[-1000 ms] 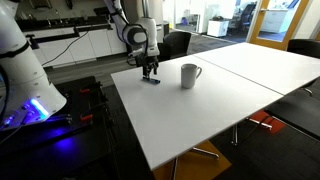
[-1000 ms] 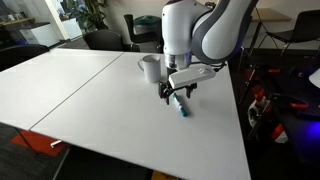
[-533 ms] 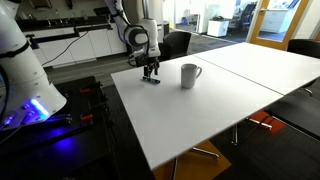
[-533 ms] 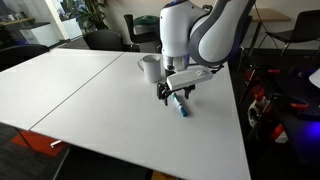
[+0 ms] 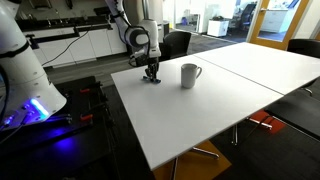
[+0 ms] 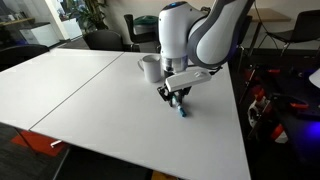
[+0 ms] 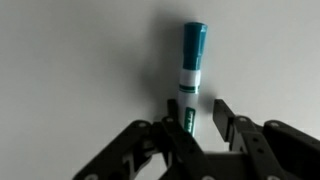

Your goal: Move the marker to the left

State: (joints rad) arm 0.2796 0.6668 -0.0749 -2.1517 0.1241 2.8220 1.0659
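Observation:
The marker (image 7: 192,55) is a slim stick with a teal cap and a white band, lying on the white table (image 7: 80,60). In the wrist view my gripper (image 7: 197,108) straddles its lower end. The left finger (image 7: 172,112) touches the marker, and a narrow gap remains at the right finger. In both exterior views the gripper (image 5: 152,73) (image 6: 176,97) points down onto the table. The marker's teal end (image 6: 182,109) sticks out from under it. The jaws are partly drawn in but open.
A white mug (image 5: 189,75) (image 6: 150,67) stands upright on the table (image 5: 200,120) a short way from the gripper. Dark chairs (image 5: 176,44) stand round the table. My arm's white base (image 5: 25,70) is beside it. The table edge (image 6: 235,110) is near the marker.
The jaws have drawn in from wide open to close around the marker. The arm and the marker have barely moved.

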